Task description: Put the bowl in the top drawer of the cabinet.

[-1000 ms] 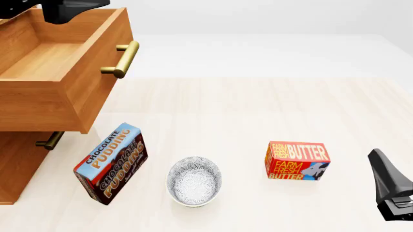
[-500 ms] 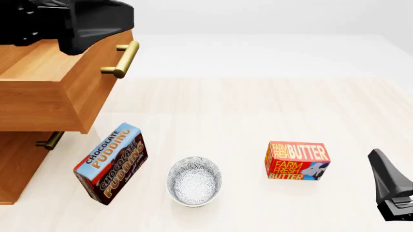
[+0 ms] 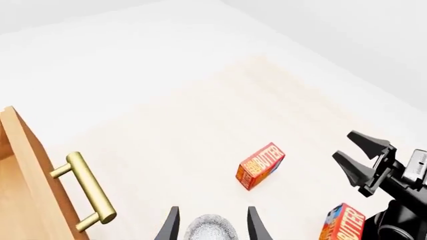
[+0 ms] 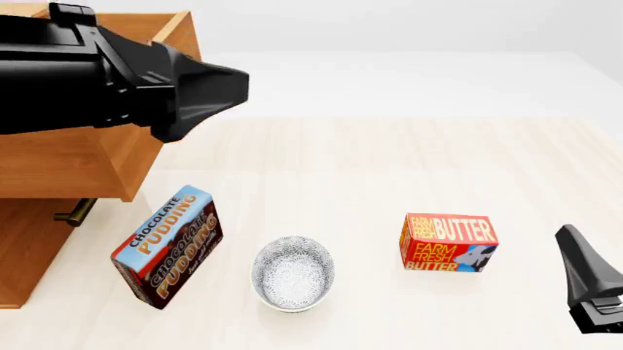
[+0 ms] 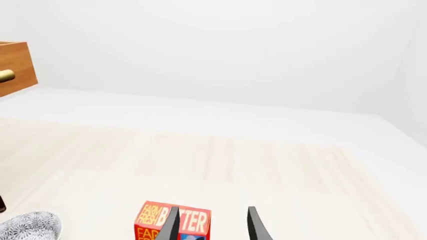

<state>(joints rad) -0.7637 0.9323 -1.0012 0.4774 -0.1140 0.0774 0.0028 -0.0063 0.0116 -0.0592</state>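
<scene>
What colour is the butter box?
The butter box is red and orange with yellow and white letters; the front view shows it best.

Bright even light, soft shadows, sharp renders

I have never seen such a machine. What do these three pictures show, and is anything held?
These are simulator renders of two robot arms at a table. The front view looks down from behind them; each other picture comes from a camera behind one gripper. The left gripper is open high up by the cabinet. The right gripper is open too, pointing at the butter box. A pudding box lies beside the bowl. The top drawer of the cabinet is pulled out. Nothing is held.
</scene>
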